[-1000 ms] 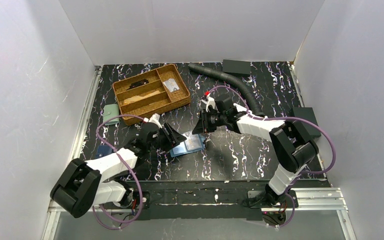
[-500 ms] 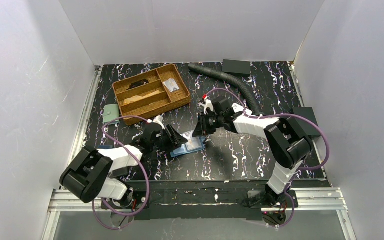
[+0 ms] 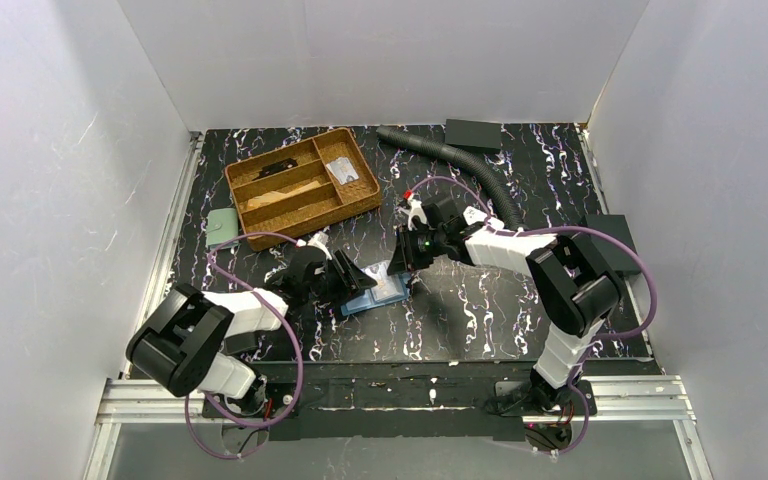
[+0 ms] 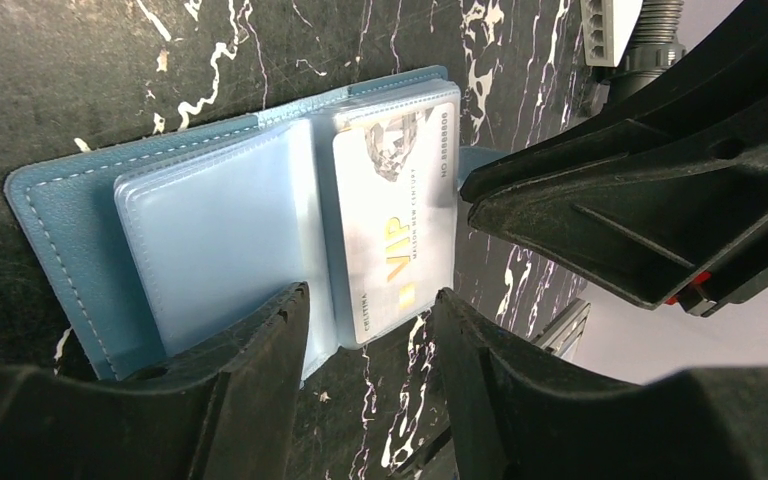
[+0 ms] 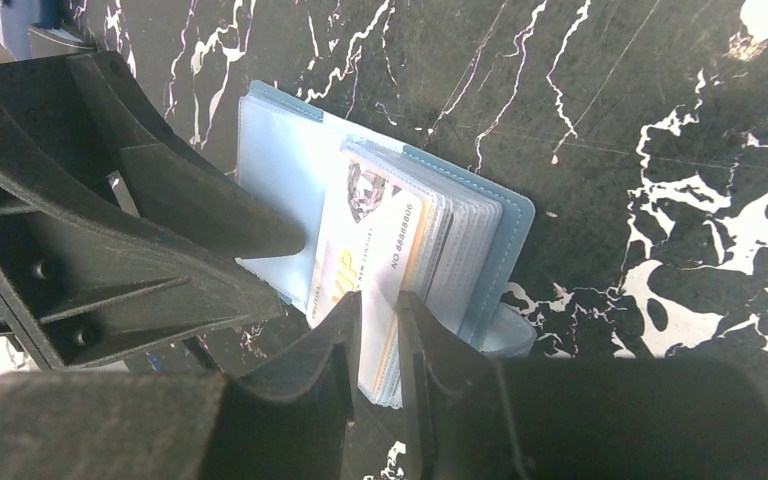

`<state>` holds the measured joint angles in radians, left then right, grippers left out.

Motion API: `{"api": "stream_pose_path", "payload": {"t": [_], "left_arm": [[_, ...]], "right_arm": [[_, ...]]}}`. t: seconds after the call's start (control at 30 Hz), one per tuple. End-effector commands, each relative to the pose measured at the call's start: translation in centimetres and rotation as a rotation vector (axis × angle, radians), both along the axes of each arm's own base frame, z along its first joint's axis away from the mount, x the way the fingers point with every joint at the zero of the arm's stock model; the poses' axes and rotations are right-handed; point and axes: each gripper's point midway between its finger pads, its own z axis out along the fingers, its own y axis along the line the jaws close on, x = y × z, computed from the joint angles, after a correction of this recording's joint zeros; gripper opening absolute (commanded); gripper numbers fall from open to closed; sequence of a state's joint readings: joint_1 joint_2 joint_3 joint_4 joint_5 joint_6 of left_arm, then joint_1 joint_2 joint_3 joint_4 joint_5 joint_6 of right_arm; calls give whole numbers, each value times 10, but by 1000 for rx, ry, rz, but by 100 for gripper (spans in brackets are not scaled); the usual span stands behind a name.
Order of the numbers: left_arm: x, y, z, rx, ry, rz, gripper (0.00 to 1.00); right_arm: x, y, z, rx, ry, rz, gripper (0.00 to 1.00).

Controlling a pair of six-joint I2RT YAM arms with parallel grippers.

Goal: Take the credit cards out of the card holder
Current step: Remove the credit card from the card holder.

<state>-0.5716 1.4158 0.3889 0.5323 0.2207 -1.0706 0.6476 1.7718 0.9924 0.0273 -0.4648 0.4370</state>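
The teal-blue card holder (image 3: 380, 291) lies open on the black marbled table between both grippers. In the left wrist view its left half (image 4: 210, 235) shows clear sleeves, and a pale whitish credit card (image 4: 395, 215) printed "VIP" lies on the right half. My left gripper (image 4: 370, 320) is open, its fingers straddling the holder's near edge, with one finger (image 4: 260, 360) over the left sleeve. My right gripper (image 5: 378, 320) is nearly closed, with the edge of the pale card (image 5: 365, 235) and the sleeve stack between its fingers. The orange and blue card is not visible.
A wooden divided tray (image 3: 303, 185) stands at the back left with a pale green pouch (image 3: 222, 228) beside it. A black corrugated hose (image 3: 460, 160) runs along the back right. Black boxes sit at the back (image 3: 473, 133) and at the right edge (image 3: 610, 235).
My left arm has lowered its gripper toward the holder's left half. My right gripper has dipped slightly onto the holder's right edge.
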Motion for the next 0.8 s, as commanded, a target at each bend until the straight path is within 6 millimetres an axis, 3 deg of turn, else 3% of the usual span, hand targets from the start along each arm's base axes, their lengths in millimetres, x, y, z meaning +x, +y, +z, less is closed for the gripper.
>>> {"api": "stream_pose_path", "payload": {"t": [0.0,0.33,0.43,0.53,0.77], "left_arm": [[3,-3,2,4,-16,-11,47],[2,-4,-2,1,-10,-18,43],[2,-3,-2,1,-15,-16,43],[2,-4,-2,-1,-13,-19,43],[2,-4,-1,-3,-16,-21,42]], "right_arm": [[7,7,4,-1,-27,13,29],[2,9,-4,-29,-8,42,21],[11,7,20,-13,-111,34,23],[9,11,29,34,-124,49,24],[5,12,14,20,-63,55,24]]}}
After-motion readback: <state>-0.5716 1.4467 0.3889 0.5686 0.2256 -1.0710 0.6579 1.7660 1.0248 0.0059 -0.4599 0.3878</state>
